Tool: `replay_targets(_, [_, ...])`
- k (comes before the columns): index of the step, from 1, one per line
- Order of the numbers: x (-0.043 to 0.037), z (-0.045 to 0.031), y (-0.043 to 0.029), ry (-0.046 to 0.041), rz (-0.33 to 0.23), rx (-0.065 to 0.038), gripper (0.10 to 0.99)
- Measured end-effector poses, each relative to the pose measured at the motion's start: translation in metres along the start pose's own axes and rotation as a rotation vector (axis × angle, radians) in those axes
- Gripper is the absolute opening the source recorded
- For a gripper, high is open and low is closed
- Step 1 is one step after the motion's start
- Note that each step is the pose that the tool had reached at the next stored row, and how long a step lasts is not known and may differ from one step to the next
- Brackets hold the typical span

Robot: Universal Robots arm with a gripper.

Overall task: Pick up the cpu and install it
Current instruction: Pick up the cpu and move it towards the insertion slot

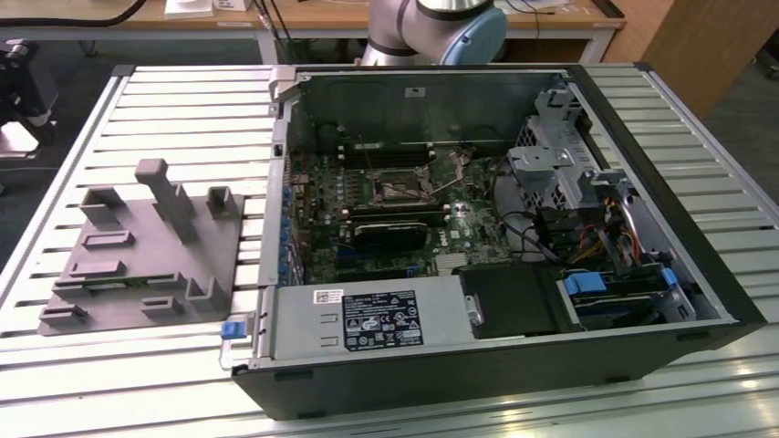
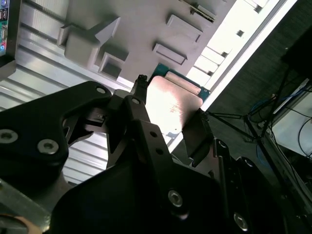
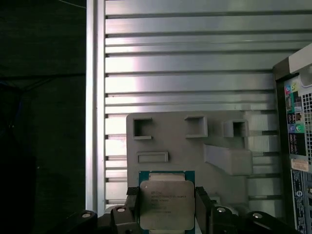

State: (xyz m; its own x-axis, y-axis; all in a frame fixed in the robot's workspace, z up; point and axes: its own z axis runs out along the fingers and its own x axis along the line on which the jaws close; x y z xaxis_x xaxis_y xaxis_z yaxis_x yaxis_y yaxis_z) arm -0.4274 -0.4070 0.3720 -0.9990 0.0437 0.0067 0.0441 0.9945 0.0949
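Note:
The cpu (image 3: 166,202), a flat square chip with a shiny metal top and a green edge, sits between the two black fingers (image 3: 131,207) of my gripper (image 3: 166,209). The gripper is shut on the chip's two opposite sides. In the second wrist view the cpu (image 2: 173,102) glints between the fingers (image 2: 141,105) of the gripper (image 2: 168,117). It hangs in the air over the grey plastic tray (image 3: 185,141). The black socket frame (image 1: 399,187) lies on the motherboard inside the open computer case (image 1: 487,237).
The grey tray (image 1: 134,255), with raised blocks and pockets, rests on the slatted metal table (image 1: 182,109) at the exterior view's left. The case wall (image 3: 297,126) stands beside it. The arm's base (image 1: 439,23) rises behind the case. The table's edge (image 3: 90,97) borders dark floor.

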Motion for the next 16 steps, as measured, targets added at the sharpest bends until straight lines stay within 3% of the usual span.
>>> replay_targets(16, [-0.0334, -0.003, 0.0017, 0.0002, 0.0, 0.0, 0.541])
